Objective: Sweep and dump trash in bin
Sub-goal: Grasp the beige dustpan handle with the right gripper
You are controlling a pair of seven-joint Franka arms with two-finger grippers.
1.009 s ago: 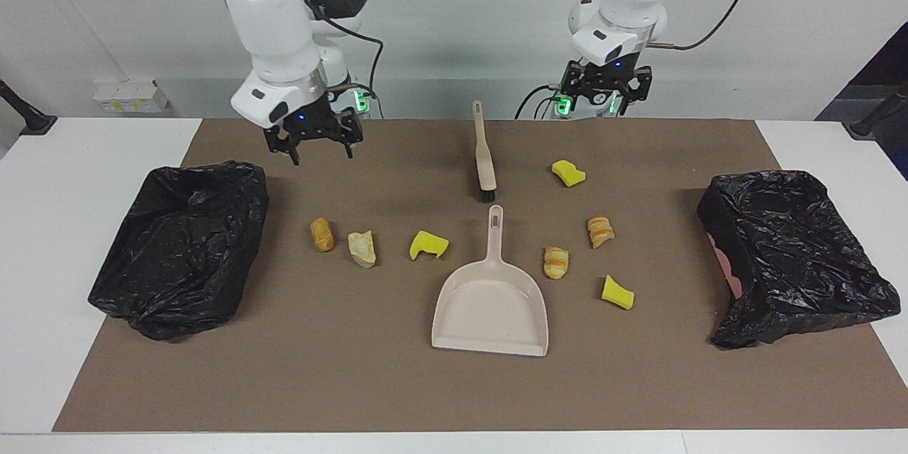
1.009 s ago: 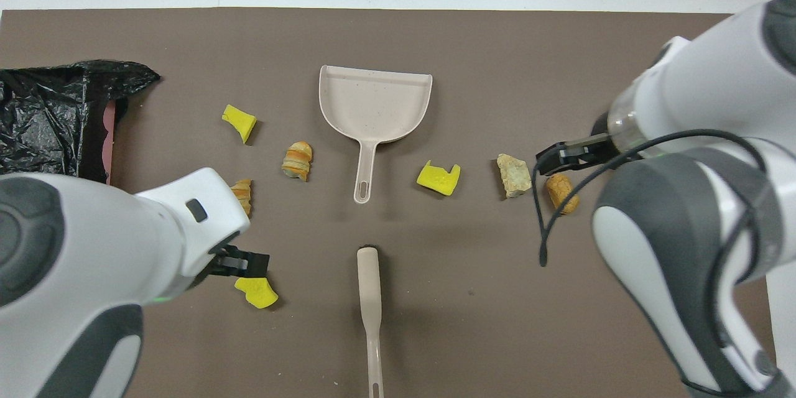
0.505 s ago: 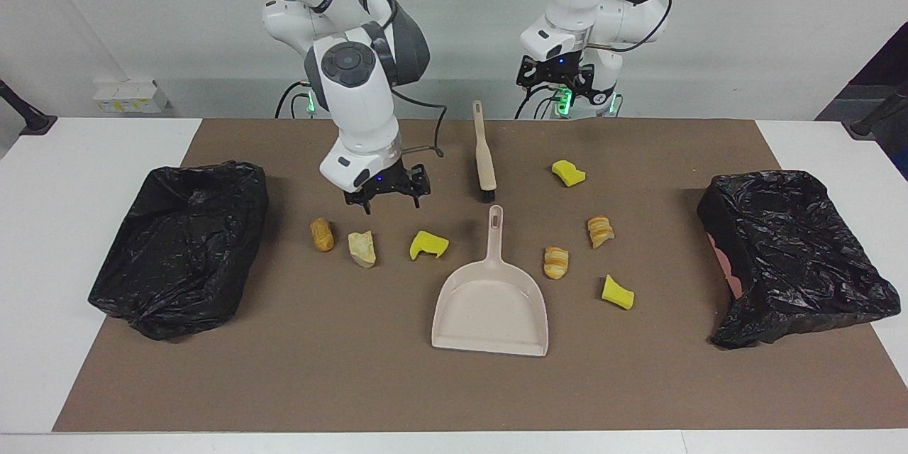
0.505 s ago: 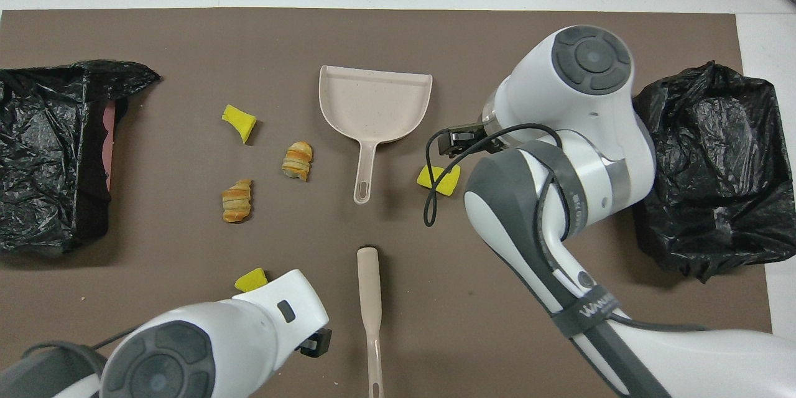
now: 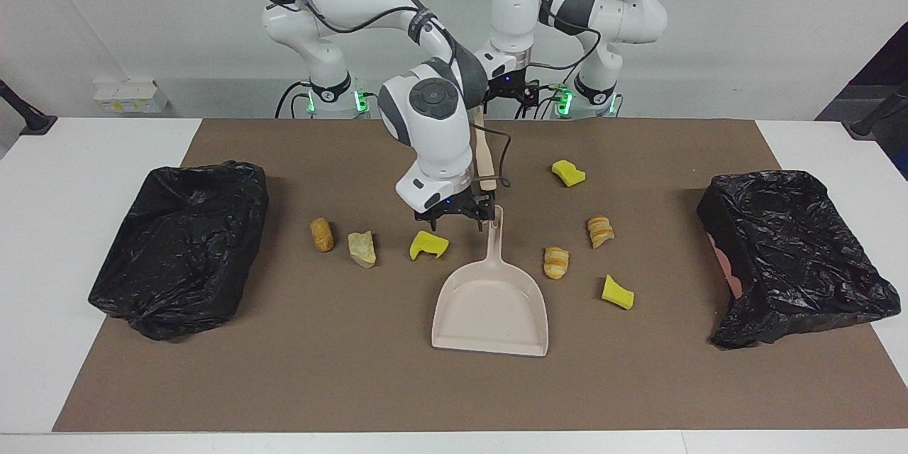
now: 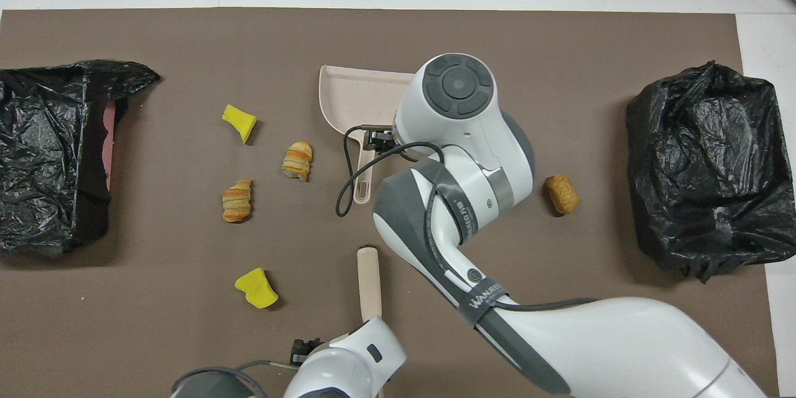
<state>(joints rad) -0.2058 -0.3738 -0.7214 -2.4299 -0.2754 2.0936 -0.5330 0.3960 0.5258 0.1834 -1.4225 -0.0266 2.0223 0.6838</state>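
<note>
Seven scraps of trash lie on the brown mat of the desk, none swept yet.

1. Right-arm end: one black-lined bin, well apart from the right tool.
2. Between that bin and the right tool: brown bread piece, pale bread piece, notched sponge chunk. The chunk lies under and beside the tool.
3. The right tool is released, fingers spread, holding nothing, raised over the handle end of the dustpan. There is no contact.
4. The left tool is released and holds nothing, raised over the handle end of the brush.
5. Toward the left arm's end, away from both tools: yellow sponge, two croissant pieces, flat sponge chunk, then the second bin.

Handling, as judged: the scraps are light and soft. Sponge may bounce or roll ahead of bristles; bread may crumble. Do not pinch them. Grip the stiff dustpan and brush by their handles.
</note>
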